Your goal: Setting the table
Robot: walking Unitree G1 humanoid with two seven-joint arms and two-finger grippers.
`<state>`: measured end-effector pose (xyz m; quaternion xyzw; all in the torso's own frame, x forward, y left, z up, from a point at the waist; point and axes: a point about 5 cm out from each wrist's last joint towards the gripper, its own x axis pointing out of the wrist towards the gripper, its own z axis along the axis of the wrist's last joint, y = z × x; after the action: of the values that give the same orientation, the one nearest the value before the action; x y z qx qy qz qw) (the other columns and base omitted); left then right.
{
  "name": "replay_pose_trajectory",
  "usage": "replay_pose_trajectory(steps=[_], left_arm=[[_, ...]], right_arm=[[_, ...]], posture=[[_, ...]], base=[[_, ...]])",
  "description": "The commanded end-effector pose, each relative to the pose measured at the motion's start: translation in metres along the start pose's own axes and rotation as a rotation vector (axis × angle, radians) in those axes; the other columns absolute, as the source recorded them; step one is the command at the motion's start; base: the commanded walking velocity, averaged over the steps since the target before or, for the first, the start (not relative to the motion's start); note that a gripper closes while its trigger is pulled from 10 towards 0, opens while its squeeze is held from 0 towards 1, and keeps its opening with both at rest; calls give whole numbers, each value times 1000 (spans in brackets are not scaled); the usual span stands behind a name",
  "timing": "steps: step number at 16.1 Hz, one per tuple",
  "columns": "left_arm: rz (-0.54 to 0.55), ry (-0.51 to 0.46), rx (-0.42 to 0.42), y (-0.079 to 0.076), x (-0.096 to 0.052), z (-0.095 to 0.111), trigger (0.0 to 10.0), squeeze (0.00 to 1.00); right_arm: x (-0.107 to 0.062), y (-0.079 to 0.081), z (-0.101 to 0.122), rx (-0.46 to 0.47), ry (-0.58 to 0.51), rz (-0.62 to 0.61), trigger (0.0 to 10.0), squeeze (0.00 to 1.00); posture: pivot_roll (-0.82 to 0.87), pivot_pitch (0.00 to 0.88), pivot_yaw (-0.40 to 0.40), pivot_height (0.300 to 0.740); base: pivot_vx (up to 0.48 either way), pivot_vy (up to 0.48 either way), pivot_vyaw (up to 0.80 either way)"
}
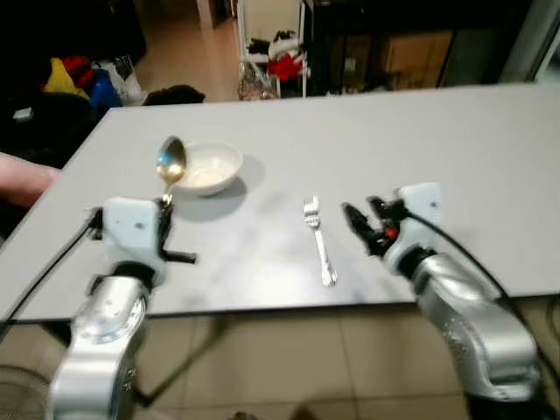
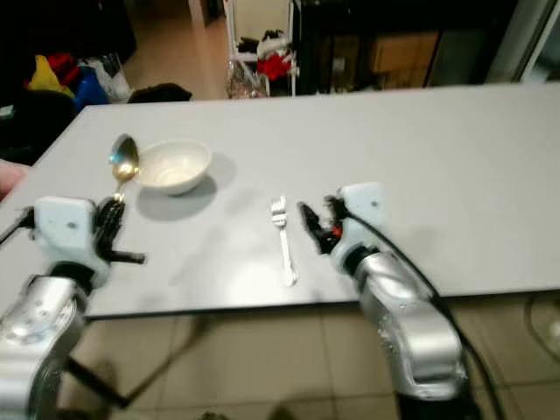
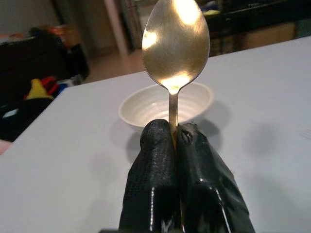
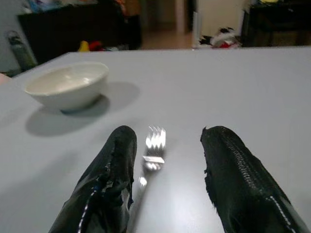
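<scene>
My left gripper [image 1: 165,203] is shut on the handle of a gold spoon [image 1: 170,162], held upright with its bowl [image 3: 176,40] up, just in front of a white bowl [image 1: 207,166] on the grey table [image 1: 367,140]. A silver fork [image 1: 320,239] lies on the table near the front edge, tines pointing away. My right gripper [image 1: 357,226] stands open just to the fork's right, well above the table. In the right wrist view the fork [image 4: 151,150] lies next to one black finger [image 4: 109,179], and the bowl [image 4: 68,83] sits further off.
The table's front edge runs just ahead of my arms, with tiled floor below. A person's arm [image 1: 22,179] shows at the far left edge. Beyond the table are a rack with clothes [image 1: 280,61], dark furniture and coloured bags [image 1: 74,79].
</scene>
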<state>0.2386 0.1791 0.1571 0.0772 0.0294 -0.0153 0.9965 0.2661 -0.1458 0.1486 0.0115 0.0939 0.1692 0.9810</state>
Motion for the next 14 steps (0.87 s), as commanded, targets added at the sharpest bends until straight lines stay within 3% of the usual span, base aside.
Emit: replay_pose_trajectory(steps=[1, 7, 12, 14], left_arm=[[15, 8, 17, 5, 0, -1, 10000, 0], [11, 10, 13, 3, 4, -3, 10000, 0], [45, 14, -15, -1, 15, -1, 10000, 0], [42, 36, -17, -2, 21, -3, 10000, 0]], right_arm=[[2, 3, 5, -3, -23, 11, 10000, 0], [2, 2, 7, -6, -29, 6, 10000, 0], [2, 0, 9, -16, -32, 6, 10000, 0], [2, -2, 11, -30, -27, 20, 10000, 0]], posture=[[-97, 0, 87, 740], [-104, 0, 85, 740], [-107, 0, 82, 740], [-112, 0, 80, 740]], base=[[0, 382, 0], [0, 373, 0], [0, -324, 0], [0, 0, 0]])
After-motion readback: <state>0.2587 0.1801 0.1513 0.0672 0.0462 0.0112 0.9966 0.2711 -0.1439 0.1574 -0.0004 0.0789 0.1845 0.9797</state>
